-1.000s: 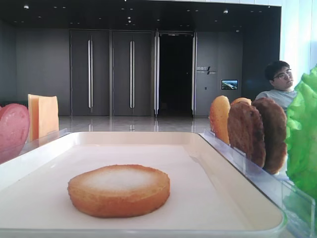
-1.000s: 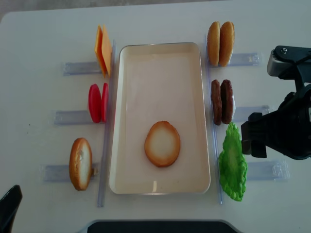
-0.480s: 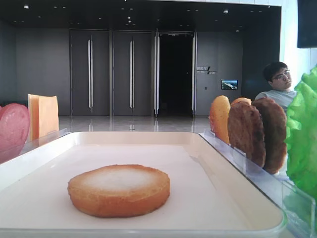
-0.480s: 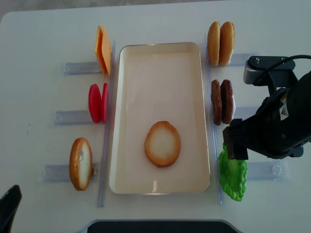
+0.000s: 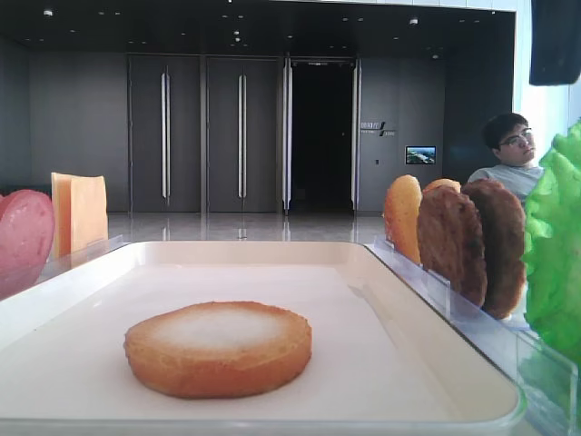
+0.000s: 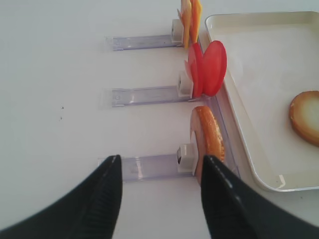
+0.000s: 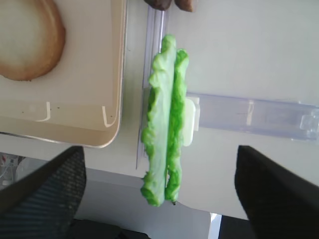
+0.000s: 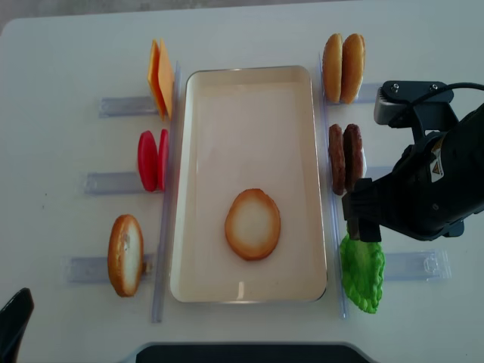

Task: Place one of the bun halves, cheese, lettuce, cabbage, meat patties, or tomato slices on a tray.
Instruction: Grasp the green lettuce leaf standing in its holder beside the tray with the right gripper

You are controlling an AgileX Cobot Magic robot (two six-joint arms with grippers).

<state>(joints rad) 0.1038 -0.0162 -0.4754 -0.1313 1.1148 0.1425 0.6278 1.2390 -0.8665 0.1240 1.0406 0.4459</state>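
A bun half (image 8: 252,224) lies flat on the cream tray (image 8: 249,83), toasted face up. Two lettuce leaves (image 7: 164,119) stand upright side by side in a clear holder right of the tray. My right gripper (image 7: 159,194) hangs above them, open, one finger on each side of the leaves and well apart from them. From above, the right gripper (image 8: 363,219) covers the lettuce's (image 8: 361,272) far end. My left gripper (image 6: 162,189) is open and empty, low at the table's near left, by an upright bun half (image 6: 208,134). Cabbage is out of view.
Clear holders flank the tray. On the left stand cheese (image 8: 159,78), tomato slices (image 8: 152,159) and a bun half (image 8: 125,255). On the right stand two bun halves (image 8: 343,68) and meat patties (image 8: 345,158). A person (image 5: 508,154) sits behind the table.
My right arm has moved left from the table's right side to above the lettuce, its gripper staying open. The left gripper and the food have not moved.
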